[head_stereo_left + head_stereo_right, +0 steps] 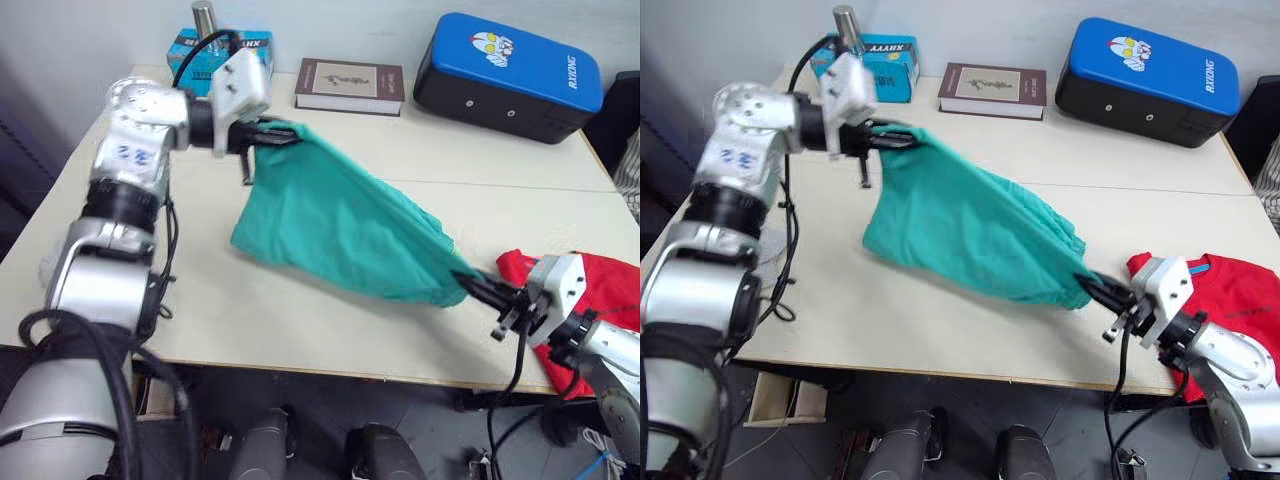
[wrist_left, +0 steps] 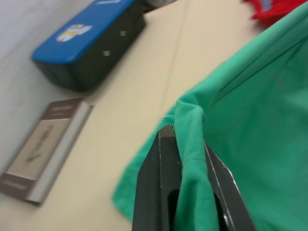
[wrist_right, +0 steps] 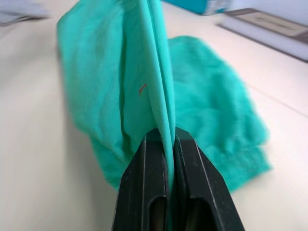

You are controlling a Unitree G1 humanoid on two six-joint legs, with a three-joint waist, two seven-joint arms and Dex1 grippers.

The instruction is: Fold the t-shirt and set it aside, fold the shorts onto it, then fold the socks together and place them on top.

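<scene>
Silver-grey jointed arms, black cables, seemingly blue scribbled markings.

Setting: indoor room, reads as a robot test space set up with household items rather than a lived-in home. Evidence: plain pale tabletop point(image 1: 300, 310) made of two boards joined along a seam, pushed against a bare light wall point(image 1: 100, 30). Along the far edge: a brown-covered book point(image 1: 350, 85), a teal tissue box point(image 1: 880, 62) with a metal bottle point(image 1: 845, 25) beside it, and a blue and black case with a cartoon face. Loose cables point(image 1: 1120, 420) hang below the tabletop edge.
</scene>
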